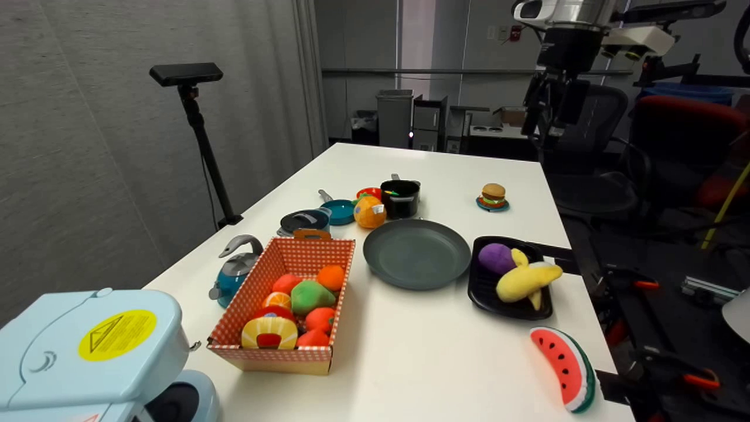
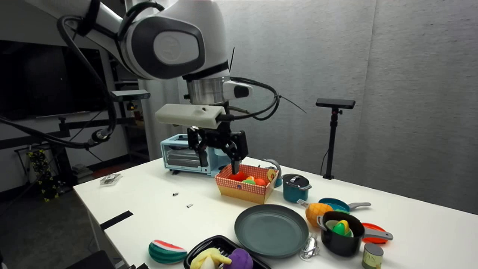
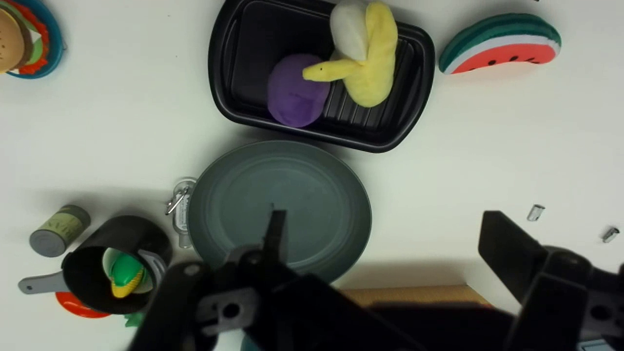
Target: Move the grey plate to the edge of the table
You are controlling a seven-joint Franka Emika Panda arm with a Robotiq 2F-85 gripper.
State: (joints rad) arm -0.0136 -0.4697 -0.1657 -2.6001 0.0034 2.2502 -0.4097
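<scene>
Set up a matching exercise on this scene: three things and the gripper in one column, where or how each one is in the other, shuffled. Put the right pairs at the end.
1. grey plate
2. plush banana
3. toy hamburger
4. gripper

A. open, in the air
B. on a small teal plate
C. lying on the white table, beside the black tray
D. in the black tray, with a purple plush toy

Right pairs: 1-C, 2-D, 3-B, 4-A
</scene>
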